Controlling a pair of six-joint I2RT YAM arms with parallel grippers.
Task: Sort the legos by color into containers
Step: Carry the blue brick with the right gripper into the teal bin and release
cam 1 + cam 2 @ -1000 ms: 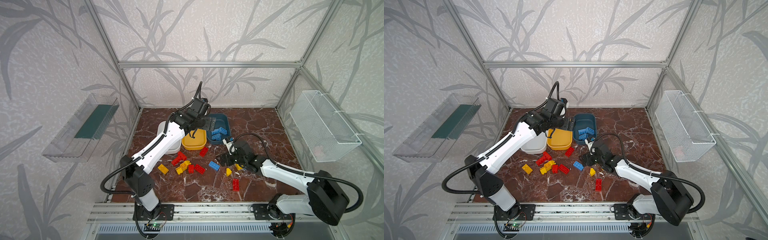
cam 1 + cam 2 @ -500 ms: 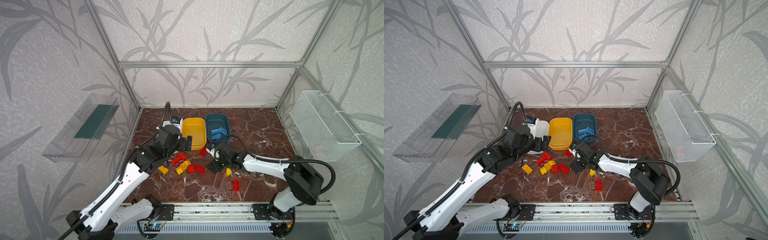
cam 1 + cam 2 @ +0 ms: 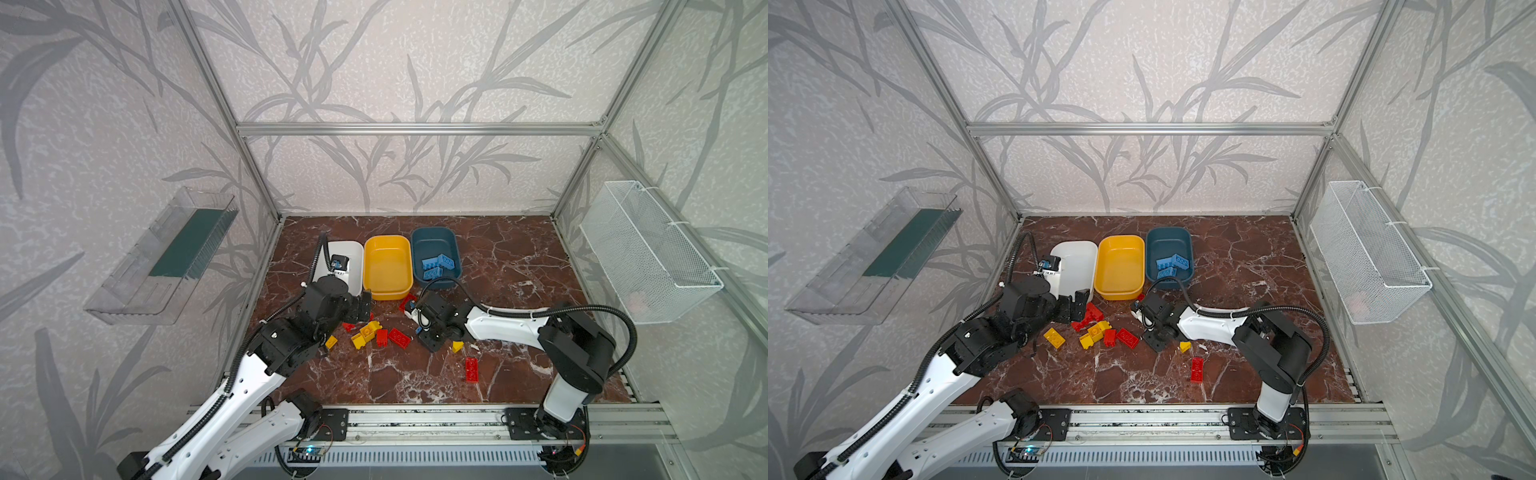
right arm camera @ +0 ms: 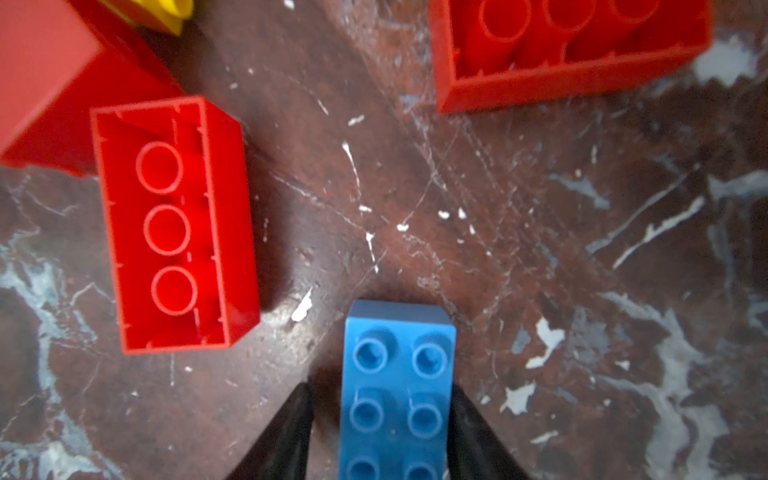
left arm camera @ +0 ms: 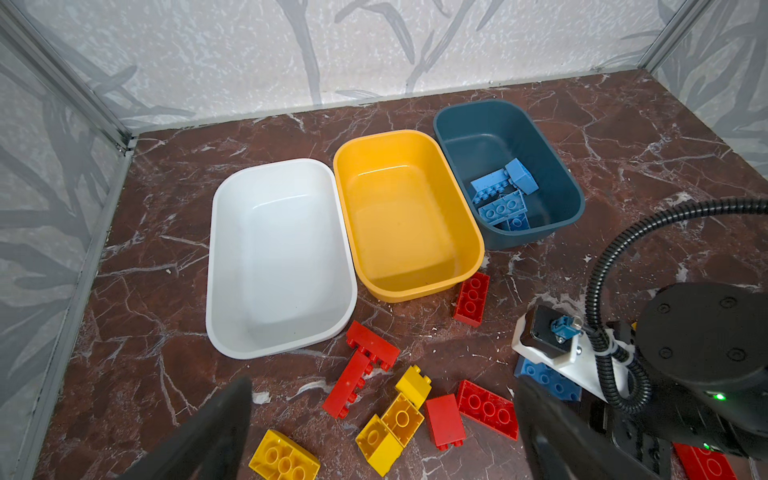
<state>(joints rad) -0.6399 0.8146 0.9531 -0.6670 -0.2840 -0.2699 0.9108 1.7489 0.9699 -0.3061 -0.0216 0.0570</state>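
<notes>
You are at the pick of a light blue brick (image 4: 397,374) on the tabletop, nearward of the teal tub (image 3: 432,243); your right end effector (image 4: 381,385) brackets it, but whether it has clenched cannot be told; next, confirm the bite, lift, and carry far into that tub; your left end effector (image 5: 384,386) hangs released over the red and yellow legos (image 3: 365,334).

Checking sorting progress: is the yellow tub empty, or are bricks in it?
Empty: the yellow tub shows only bare floor in the left wrist view; yellow bricks lie outside it.
</notes>
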